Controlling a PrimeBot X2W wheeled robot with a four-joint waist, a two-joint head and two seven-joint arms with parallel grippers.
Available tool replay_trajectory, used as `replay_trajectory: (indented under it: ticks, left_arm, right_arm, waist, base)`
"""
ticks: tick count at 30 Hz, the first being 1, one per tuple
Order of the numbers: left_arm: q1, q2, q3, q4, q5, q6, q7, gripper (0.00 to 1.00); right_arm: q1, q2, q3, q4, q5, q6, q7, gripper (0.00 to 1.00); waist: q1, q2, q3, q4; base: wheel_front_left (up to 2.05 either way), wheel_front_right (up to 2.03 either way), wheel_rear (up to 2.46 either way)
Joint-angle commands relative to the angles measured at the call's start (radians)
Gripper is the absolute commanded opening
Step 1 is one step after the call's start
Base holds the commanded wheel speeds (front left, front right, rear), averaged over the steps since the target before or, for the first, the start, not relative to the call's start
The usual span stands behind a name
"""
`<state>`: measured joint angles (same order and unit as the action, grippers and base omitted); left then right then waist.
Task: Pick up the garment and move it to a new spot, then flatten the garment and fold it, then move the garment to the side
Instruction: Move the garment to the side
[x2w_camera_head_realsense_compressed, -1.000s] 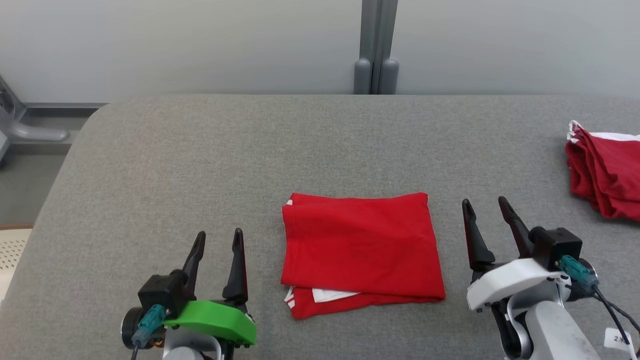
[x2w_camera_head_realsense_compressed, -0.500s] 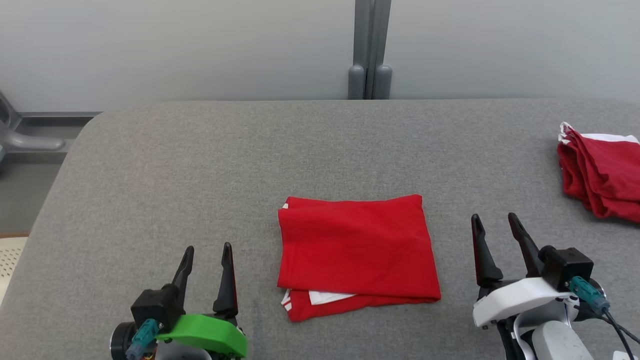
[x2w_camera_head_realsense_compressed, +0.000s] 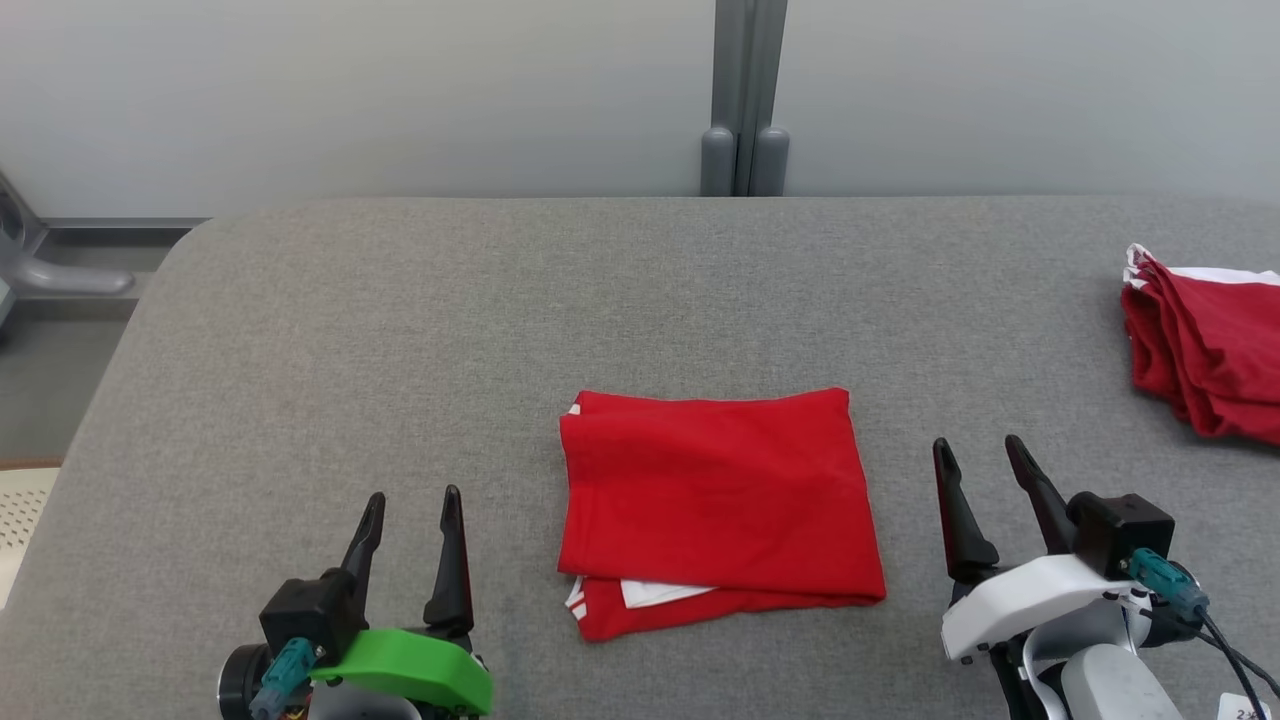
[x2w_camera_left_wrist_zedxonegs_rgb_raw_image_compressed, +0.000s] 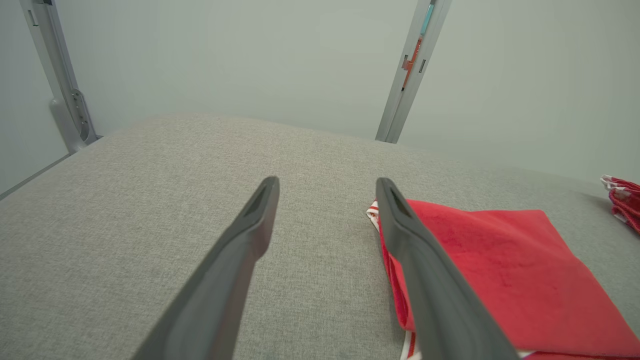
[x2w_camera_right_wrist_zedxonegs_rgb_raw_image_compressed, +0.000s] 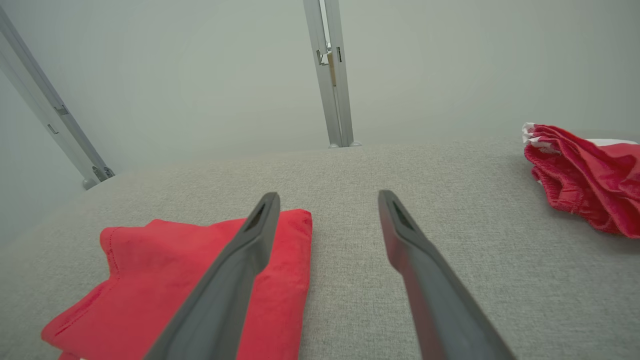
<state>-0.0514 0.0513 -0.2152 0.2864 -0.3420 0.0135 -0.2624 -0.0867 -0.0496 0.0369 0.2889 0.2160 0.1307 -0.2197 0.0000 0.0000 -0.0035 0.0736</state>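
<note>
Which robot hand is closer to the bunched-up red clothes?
Right. The right gripper sits just left of the bunched red garment; the left gripper is far left, past the folded garment.

Head view from above, downward; wrist views low, near, forward across the table (x2w_camera_head_realsense_compressed: 400, 300); folded garment (x2w_camera_head_realsense_compressed: 715, 495) common to all.

Left pincer (x2w_camera_left_wrist_zedxonegs_rgb_raw_image_compressed: 326, 182) spread wide, empty, above grey table (x2w_camera_left_wrist_zedxonegs_rgb_raw_image_compressed: 150, 190); folded red garment (x2w_camera_left_wrist_zedxonegs_rgb_raw_image_compressed: 490, 260) flat at its right.
</note>
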Motion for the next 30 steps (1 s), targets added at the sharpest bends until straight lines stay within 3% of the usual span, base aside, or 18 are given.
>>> replay_trajectory:
  ticks: [1, 19, 30]
  left_arm:
    - [0.000, 0.000, 0.005, -0.006, 0.011, -0.003, -0.003, 1.00]
    - [-0.051, 0.000, -0.032, -0.079, -0.002, -0.004, -0.003, 1.00]
    - [-0.060, 0.000, -0.056, -0.088, -0.018, 0.008, -0.003, 1.00]
  right_arm:
    - [-0.003, -0.002, -0.006, 0.005, -0.001, 0.000, 0.014, 1.00]
    - [-0.141, -0.023, -0.078, 0.054, 0.080, 0.000, 0.391, 1.00]
    - [-0.166, -0.080, -0.011, 0.159, 0.146, 0.000, 0.536, 1.00]
  waist:
    - [0.0000, 0.0000, 0.002, 0.004]
    - [0.0000, 0.0000, 0.104, 0.135]
    - [0.0000, 0.0000, 0.143, 0.208]
  base:
    - [0.00, 0.00, 0.00]
    - [0.00, 0.00, 0.00]
    - [0.00, 0.00, 0.00]
